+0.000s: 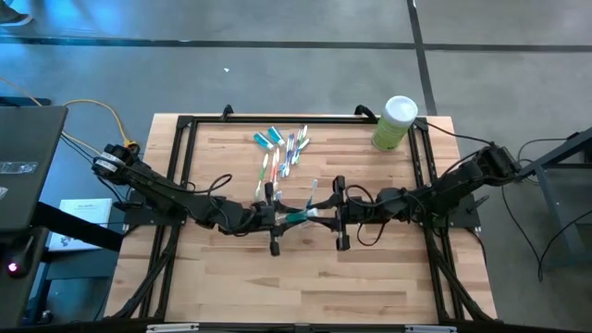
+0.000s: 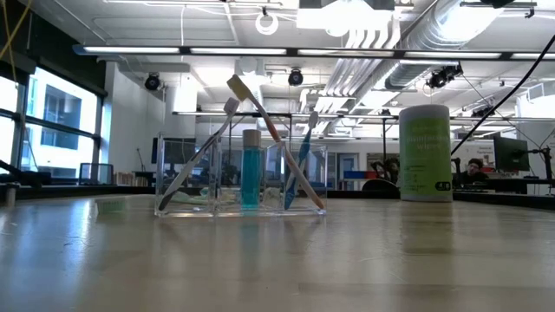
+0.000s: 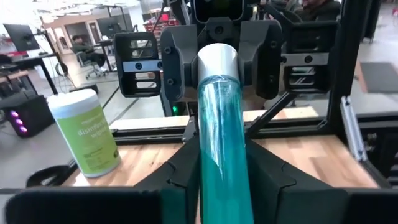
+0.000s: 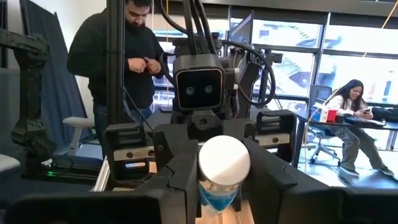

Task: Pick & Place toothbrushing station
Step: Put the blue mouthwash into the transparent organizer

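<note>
Holding one teal tube level between them mid-bench, the left gripper and right gripper both clench its ends, its long axis running gripper to gripper. A clear organizer holds leaning toothbrushes.

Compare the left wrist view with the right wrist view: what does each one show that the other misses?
Only the left wrist view: the light-green canister standing on the table, and the toothpaste tube seen along its teal length. Only the right wrist view: a standing person beyond the table, and the tube's white cap seen end-on. Both: the tube gripped between the left claw and the right claw, which face each other.
</note>
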You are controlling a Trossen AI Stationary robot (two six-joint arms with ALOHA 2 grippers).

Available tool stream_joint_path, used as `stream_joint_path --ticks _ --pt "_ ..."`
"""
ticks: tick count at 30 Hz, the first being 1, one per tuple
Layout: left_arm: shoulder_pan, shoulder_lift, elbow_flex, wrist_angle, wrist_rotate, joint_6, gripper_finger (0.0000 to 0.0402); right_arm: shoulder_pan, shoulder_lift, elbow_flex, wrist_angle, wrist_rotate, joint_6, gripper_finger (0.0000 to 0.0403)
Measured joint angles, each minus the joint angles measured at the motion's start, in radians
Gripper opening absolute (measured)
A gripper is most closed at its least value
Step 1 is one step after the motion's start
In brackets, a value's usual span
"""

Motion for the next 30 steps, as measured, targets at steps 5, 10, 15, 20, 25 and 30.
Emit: stream_joint_path --ticks 5,10,15,20,25,30 --pt "-0.02 0.0 0.0 0.011 -0.014 -0.013 0.0155 0.0 0.0 0.001 -0.055 0.004 0.029 0.0087" --pt "-0.07 -0.002 0.0 0.021 -0.068 0.014 0.0203 0.0 0.0 0.0 -0.167 0.003 0.112 0.0087" --pt "-0.146 -0.002 0.0 0.019 -0.228 0.009 0.0212 0.0 0.0 0.0 -0.296 -0.009 0.181 0.0087" --pt "-0.236 -0.002 0.0 0.017 -0.4 0.07 0.0213 0.002 0.013 0.0 -0.333 -0.107 0.162 0.0087" --pt "-0.32 -0.002 0.0 0.017 -0.573 0.1 0.0213 -0.026 0.099 0.008 -0.299 -0.095 0.162 0.0087" --pt "-0.387 -0.002 0.0 0.016 -0.727 0.19 0.0213 -0.046 0.213 0.064 -0.3 -0.046 0.096 0.0087"
